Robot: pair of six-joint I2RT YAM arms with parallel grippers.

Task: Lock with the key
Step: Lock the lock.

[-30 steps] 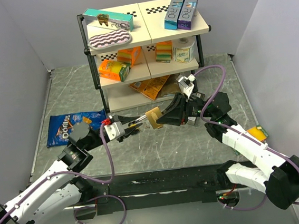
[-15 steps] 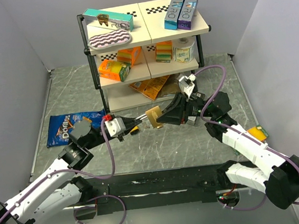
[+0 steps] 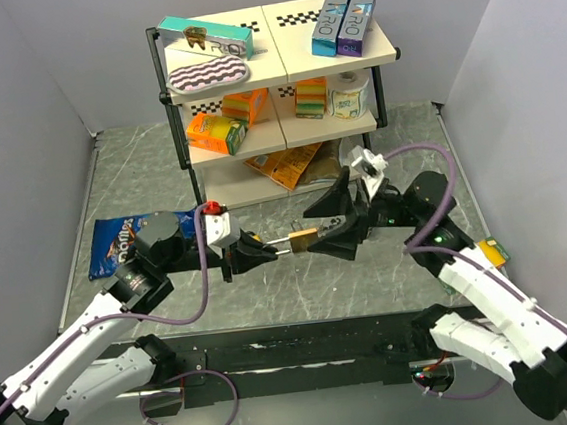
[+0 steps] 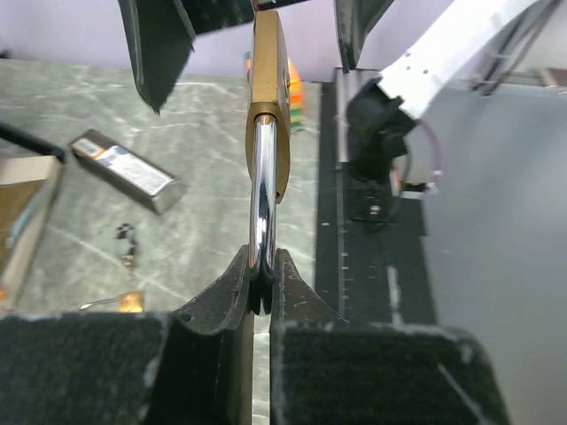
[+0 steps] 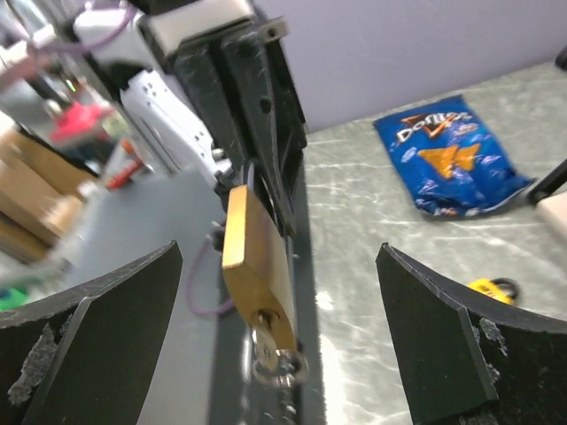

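I see the L gripper (image 3: 263,251) pinched shut on the shackle (image 4: 263,177) of a brass padlock (image 3: 304,238), held off the table just in front of the shelf rack (image 3: 279,60). R gripper (image 3: 318,231) is spread wide, fingers either side of the lock body, not touching. A key (image 5: 276,361) sits in the keyhole.

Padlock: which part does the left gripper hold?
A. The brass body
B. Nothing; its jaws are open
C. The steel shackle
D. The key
C: in the left wrist view the left gripper is shut on the shackle, and the brass body sticks out beyond it.
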